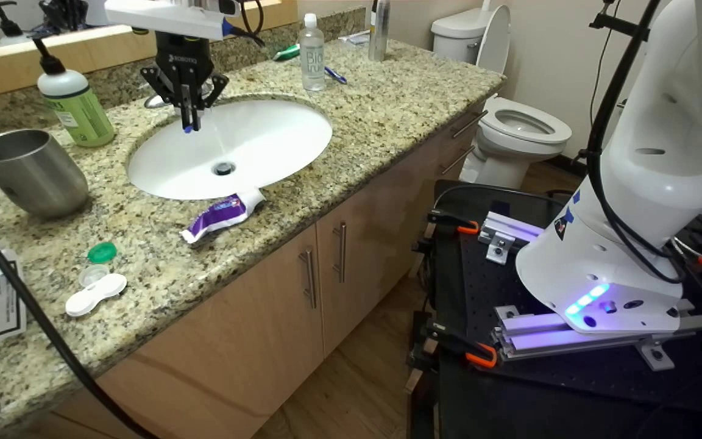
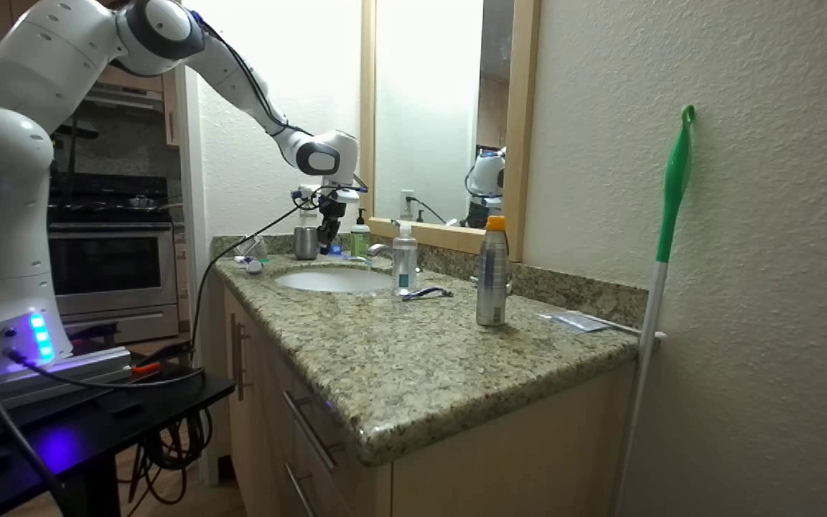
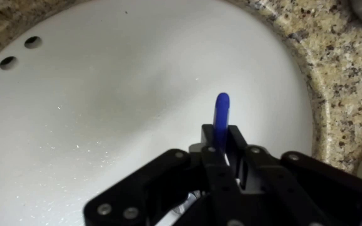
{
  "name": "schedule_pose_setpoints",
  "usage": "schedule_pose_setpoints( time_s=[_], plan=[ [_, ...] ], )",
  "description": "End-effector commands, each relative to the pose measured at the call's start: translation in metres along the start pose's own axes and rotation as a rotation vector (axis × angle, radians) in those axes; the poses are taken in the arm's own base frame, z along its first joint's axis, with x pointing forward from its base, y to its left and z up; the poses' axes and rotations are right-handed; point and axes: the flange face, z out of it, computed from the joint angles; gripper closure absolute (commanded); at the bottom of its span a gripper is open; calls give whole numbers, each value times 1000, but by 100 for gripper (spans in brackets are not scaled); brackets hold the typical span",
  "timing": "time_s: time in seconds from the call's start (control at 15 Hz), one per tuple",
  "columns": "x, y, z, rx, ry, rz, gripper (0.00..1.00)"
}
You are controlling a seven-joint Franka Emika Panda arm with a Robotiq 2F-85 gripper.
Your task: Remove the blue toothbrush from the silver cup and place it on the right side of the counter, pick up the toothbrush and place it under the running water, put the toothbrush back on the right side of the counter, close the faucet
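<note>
A wood-framed mirror (image 2: 428, 108) hangs over a speckled granite desk (image 1: 400, 103) in a bathroom, with a white toilet (image 1: 524, 125) past one end. A white robot arm (image 2: 241, 82) extends over the oval sink (image 1: 284, 143), its jaws pointing down and drawn nearly together on the blue toothbrush (image 3: 221, 117). In the wrist view one rounded end of the toothbrush juts out beyond the jaws, which largely hide the rest. The toothbrush is held above the sink, near the grey-metal faucet (image 2: 380, 249). A faint stream of water (image 1: 219, 134) falls into the sink in an exterior view, and bright droplets (image 3: 77, 146) dot the white surface in the wrist view; whether the stream touches the toothbrush cannot be made out. The silver cup (image 1: 40, 177) stands on the desk, apart from the jaws, with a green pump bottle (image 1: 80, 110) near it. A purple-and-white tube (image 1: 223, 216) lies just beside the sink's front rim. Nearby rests a white contact lens case (image 1: 96, 294) with a clear cap (image 1: 93, 275) and a green cap (image 1: 102, 252). Across the faucet from the cup stand a clear plastic bottle (image 1: 312, 67) and an orange-topped silver can (image 2: 492, 280).
</note>
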Motion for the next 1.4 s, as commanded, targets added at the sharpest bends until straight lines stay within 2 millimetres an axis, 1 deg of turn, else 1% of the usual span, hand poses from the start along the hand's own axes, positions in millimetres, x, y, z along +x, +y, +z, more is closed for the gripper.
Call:
schedule_pose_setpoints(
  time_s=[0.0,0.4,0.47,0.53,0.67,0.8,0.87,0.93,1.07,1.13,1.33],
  plan=[
    [1,0,-1,-1,-1,0,88],
    [1,0,-1,-1,-1,0,88],
    [6,6,4,-21,20,6,97],
    [14,20,12,-49,19,17,97],
    [28,55,24,-119,7,67,97],
    [34,88,27,-149,-3,94,97],
    [33,105,25,-164,-32,93,97],
    [32,118,21,-158,-33,88,97],
    [29,142,2,-104,2,75,97],
    [27,156,-13,-71,38,74,97],
    [19,188,-59,4,107,60,97]
  ],
)
